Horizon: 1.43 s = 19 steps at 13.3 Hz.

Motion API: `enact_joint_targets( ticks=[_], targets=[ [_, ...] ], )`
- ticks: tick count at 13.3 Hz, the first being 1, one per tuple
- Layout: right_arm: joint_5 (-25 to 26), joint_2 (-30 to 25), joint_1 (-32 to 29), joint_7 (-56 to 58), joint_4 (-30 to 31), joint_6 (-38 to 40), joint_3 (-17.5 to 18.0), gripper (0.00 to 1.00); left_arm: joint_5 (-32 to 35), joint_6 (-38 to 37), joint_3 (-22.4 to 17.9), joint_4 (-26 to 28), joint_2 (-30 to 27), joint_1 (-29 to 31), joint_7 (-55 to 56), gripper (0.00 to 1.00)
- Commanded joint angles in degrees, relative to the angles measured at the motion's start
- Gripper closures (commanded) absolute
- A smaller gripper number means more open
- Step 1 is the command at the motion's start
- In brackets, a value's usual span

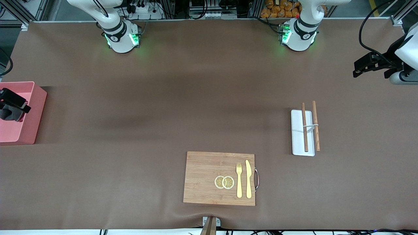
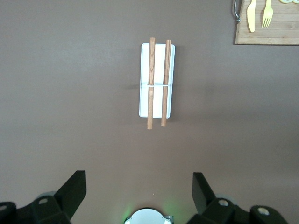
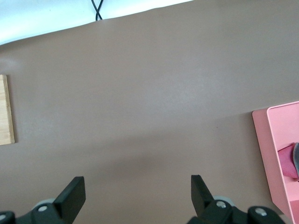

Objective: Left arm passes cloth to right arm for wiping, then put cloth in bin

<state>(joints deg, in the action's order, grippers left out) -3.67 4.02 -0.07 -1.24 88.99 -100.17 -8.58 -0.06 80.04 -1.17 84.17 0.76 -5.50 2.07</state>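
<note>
The salmon-pink bin (image 1: 27, 112) stands at the right arm's end of the table. It also shows in the right wrist view (image 3: 273, 154). The cloth (image 3: 290, 161) lies inside the bin, with crimson and dark grey faces both showing. My right gripper (image 1: 9, 109) is up over the bin's edge. In the right wrist view it (image 3: 138, 184) is open and empty, with bare table between its fingers. My left gripper (image 1: 357, 69) waits raised at the left arm's end of the table. In the left wrist view it (image 2: 140, 189) is open and empty.
A flat white tray (image 1: 297, 137) with two wooden sticks (image 1: 304, 127) across it lies toward the left arm's end, and shows in the left wrist view (image 2: 170, 79). A wooden cutting board (image 1: 202, 178) near the front camera carries a yellow fork (image 1: 239, 179), knife (image 1: 248, 179) and two lemon slices (image 1: 224, 182).
</note>
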Motion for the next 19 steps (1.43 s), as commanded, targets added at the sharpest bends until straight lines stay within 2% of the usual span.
enact_joint_targets(
  ticks=[1,5,9,19],
  targets=[
    [1.65,0.55,0.33,-0.87,-2.33,2.87,0.32,0.0,-0.64,0.03,0.02,-0.06,-0.14,0.49,-0.75,0.0],
    [1.73,-0.42,1.99,-0.95,-2.33,4.53,0.4,0.0,-0.64,-0.32,0.02,-0.06,-0.23,0.49,-0.75,0.0],
    [4.11,-1.03,4.19,-1.04,-2.33,4.89,0.4,0.0,-0.64,-0.41,0.02,-0.15,-0.23,0.49,-0.58,0.0],
    [4.2,-1.12,4.11,-1.04,-2.42,4.89,0.32,0.0,-0.64,-0.41,0.02,-0.23,-0.14,0.49,-0.57,0.0]
  ],
)
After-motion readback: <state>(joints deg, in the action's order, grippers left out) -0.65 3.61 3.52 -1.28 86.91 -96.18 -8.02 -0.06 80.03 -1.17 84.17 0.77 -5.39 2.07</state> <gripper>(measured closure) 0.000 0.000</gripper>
